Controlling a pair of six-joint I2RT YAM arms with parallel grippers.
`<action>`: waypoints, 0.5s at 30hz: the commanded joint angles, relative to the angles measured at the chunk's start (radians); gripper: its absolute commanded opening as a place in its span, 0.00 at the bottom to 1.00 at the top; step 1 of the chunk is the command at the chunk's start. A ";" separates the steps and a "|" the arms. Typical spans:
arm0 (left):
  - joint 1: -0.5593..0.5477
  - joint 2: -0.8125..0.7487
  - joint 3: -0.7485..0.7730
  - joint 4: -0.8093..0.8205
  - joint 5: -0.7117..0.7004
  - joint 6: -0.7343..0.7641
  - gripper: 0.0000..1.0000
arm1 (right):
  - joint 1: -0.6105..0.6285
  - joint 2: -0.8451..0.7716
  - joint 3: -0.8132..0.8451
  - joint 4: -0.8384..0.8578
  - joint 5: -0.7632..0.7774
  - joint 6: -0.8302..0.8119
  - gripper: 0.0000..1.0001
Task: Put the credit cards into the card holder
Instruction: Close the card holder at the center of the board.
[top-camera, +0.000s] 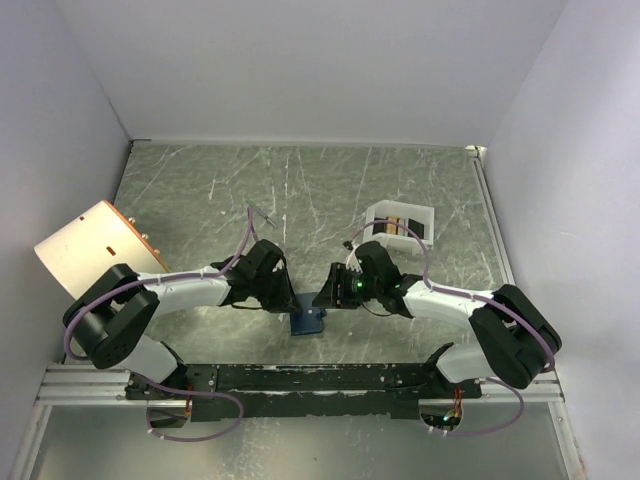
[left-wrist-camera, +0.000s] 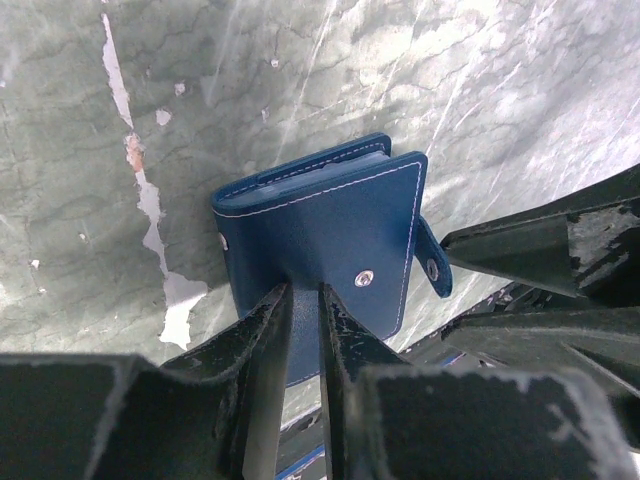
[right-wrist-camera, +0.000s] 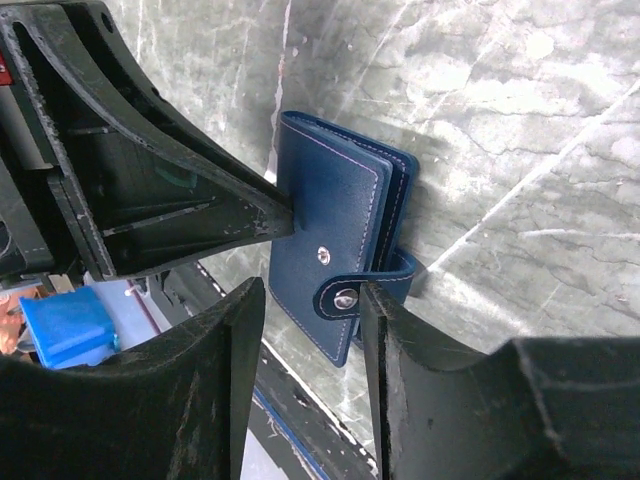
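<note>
Where the two arms meet at the near middle of the marbled grey desk (top-camera: 300, 190), a folded-shut dark blue card holder (left-wrist-camera: 330, 225) is held. The left jaws press down on its cover. The right jaws stand spread, with the holder's unfastened snap tab (right-wrist-camera: 345, 297) between them. Dark and tan credit cards (top-camera: 398, 224) sit in a white tray (top-camera: 378, 212) to the far right, well apart from the holder.

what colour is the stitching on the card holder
Whitish, running along the edges of the dark blue folding card holder; it shows best in the left wrist view.
</note>
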 joint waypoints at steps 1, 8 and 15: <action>-0.011 0.028 0.005 -0.055 -0.038 0.001 0.29 | -0.008 -0.008 -0.018 -0.014 0.016 -0.014 0.45; -0.018 0.034 0.015 -0.068 -0.053 0.005 0.29 | -0.012 0.006 -0.029 -0.005 0.029 0.000 0.68; -0.017 0.035 0.011 -0.065 -0.051 0.006 0.29 | -0.011 0.035 -0.051 0.059 -0.003 0.026 0.64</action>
